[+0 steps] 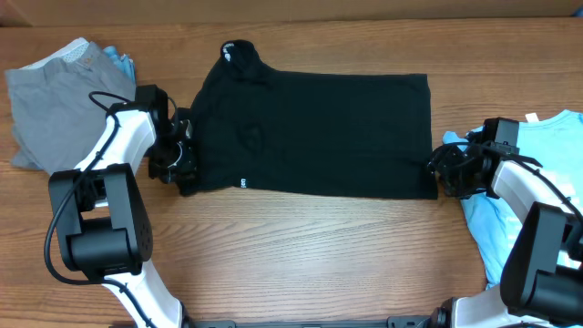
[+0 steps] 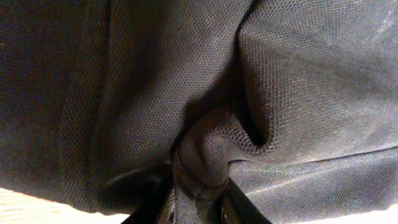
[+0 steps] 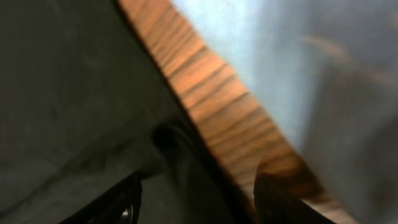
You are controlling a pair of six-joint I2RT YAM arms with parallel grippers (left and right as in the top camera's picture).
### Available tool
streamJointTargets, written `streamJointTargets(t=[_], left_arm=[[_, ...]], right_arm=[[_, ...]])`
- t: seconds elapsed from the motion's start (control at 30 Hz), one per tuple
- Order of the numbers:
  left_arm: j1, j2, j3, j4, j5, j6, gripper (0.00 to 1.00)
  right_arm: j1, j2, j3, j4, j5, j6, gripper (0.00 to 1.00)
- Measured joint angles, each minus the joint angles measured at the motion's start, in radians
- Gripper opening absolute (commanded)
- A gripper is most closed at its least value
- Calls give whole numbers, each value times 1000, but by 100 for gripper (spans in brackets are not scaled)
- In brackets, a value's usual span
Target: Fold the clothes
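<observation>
black shirt [image 1: 310, 132] flat mid table [image 1: 301, 264], overhead just puts left hand [image 1: 178, 153] and right hand [image 1: 446, 173] at its lower corners, left wrist view shows left hand clamped on bunched fabric, right wrist view blurry, right hand spread wide, shirt edge between fingers [image 3: 121, 208]

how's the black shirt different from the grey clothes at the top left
The black shirt lies spread flat, bunched at its left end; the grey clothes sit in a folded stack. The left gripper pinches the black shirt's edge; no gripper holds the grey clothes. Both rest on the wooden table.
</observation>
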Motion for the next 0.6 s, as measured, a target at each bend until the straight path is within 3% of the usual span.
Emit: streamJointTargets(t=[0.1, 0.2, 0.3, 0.4, 0.6], left_arm=[[0, 0, 0, 7, 2, 0, 22], [0, 0, -1, 24, 8, -3, 5], [0, 0, -1, 34, 18, 7, 4], [1, 0, -1, 35, 18, 8, 4], [43, 0, 2, 14, 10, 8, 4]], right_arm=[[-2, 0, 2, -25, 6, -8, 53], [-2, 0, 2, -48, 14, -15, 35], [-2, 0, 0, -78, 25, -17, 15], [-4, 2, -2, -88, 34, -11, 8], [-40, 2, 0, -113, 36, -9, 5]])
